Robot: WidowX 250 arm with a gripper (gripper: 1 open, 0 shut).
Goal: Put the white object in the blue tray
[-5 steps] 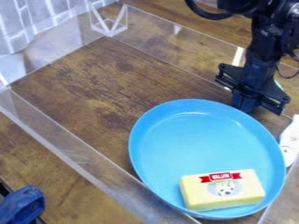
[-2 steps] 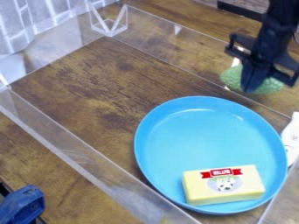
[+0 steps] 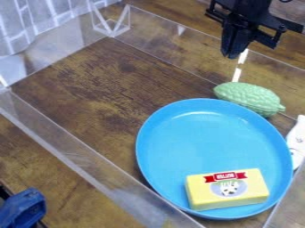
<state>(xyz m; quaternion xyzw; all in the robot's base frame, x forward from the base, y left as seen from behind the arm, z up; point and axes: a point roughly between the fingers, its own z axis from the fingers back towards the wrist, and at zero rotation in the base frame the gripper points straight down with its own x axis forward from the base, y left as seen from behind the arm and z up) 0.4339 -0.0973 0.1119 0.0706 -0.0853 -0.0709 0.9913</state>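
The white object (image 3: pixel 297 141) lies at the right edge of the view, just outside the blue tray's right rim and partly cut off by the frame. The round blue tray (image 3: pixel 202 142) sits on the wooden table at the lower right. My gripper (image 3: pixel 242 55) hangs at the top right, pointing down, well above and behind the tray and far from the white object. Its dark fingers look close together. I cannot make out a gap, and nothing is clearly held.
A yellow block with a red label (image 3: pixel 226 190) lies in the tray's near part. A green bumpy object (image 3: pixel 251 95) rests on the table just behind the tray. Clear plastic walls (image 3: pixel 71 151) fence the table on the left and front.
The gripper has risen from the green object and moved toward the back of the table. The green object, covered before, now lies in plain sight behind the tray.
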